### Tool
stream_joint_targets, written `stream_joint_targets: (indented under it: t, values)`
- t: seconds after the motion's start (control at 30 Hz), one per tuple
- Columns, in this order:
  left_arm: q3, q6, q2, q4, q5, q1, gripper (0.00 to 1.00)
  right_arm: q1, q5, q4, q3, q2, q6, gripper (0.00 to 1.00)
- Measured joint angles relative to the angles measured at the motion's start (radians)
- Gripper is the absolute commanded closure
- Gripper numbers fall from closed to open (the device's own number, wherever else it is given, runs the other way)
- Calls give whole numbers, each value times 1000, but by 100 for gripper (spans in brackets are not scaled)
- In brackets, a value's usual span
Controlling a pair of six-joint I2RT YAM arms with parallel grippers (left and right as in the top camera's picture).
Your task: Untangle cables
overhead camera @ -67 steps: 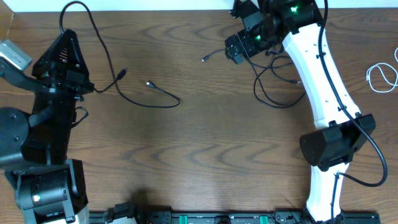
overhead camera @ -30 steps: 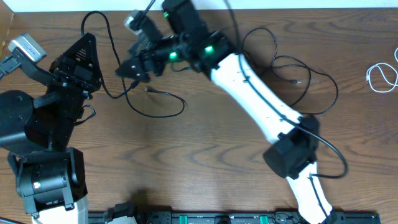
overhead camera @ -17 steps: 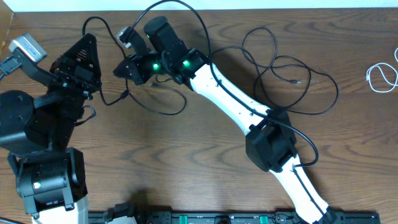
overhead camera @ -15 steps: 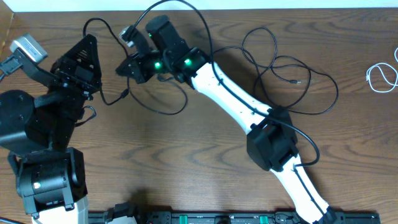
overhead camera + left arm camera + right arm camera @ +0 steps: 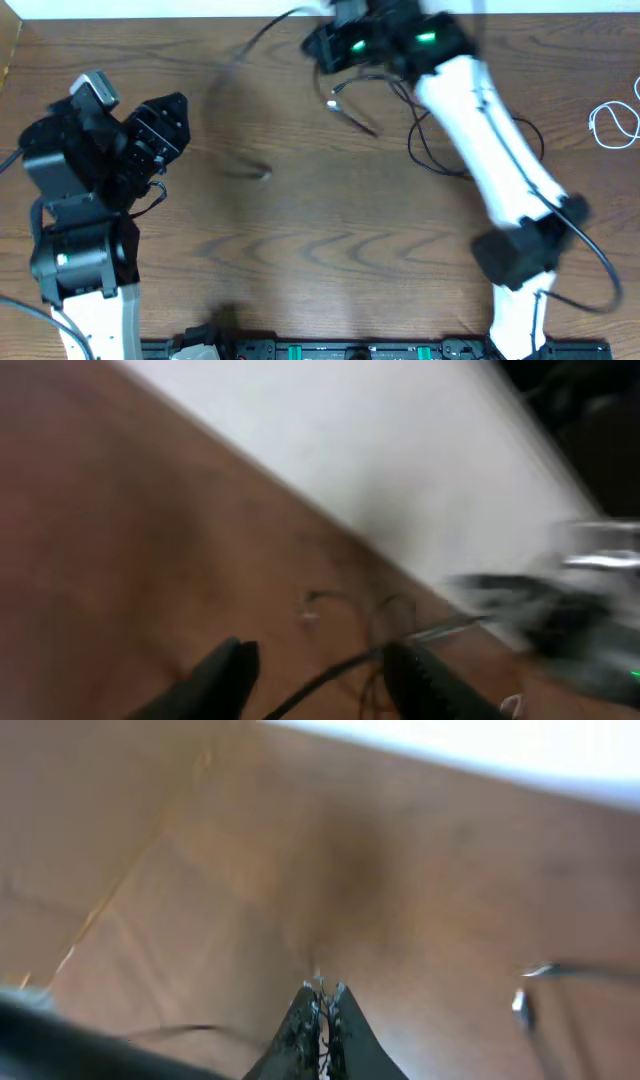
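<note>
On the brown wooden table (image 5: 300, 250), the right gripper (image 5: 322, 1005) was clamped on a black cable (image 5: 355, 120), the left gripper (image 5: 322, 662) spread apart.

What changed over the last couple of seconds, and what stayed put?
The right claw, shut, swung away from the left claw toward the far middle, dragging one black cable along. The left claw, open, shifted right. The white cable stayed put.

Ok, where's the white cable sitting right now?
In the overhead view, the white cable lies in a small loose loop at the far right edge of the table, to the right of the right arm and apart from it.
</note>
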Motion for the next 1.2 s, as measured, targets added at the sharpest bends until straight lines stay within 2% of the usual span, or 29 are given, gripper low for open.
stream_joint_targets:
  t: [0.2, 0.53, 0.83, 1.2]
  values:
    - [0, 45, 106, -60, -38, 0, 41, -126, 54, 15, 1, -251, -9, 99]
    - [0, 80, 219, -65, -44, 0, 41, -562, 88, -26, 1, -478, 67, 99]
    - [0, 108, 227, -66, -44, 0, 42, -941, 136, -198, 2, -471, 78, 99]
    - [0, 114, 227, -68, -44, 0, 44, -1214, 253, -302, 2, -311, 94, 99]
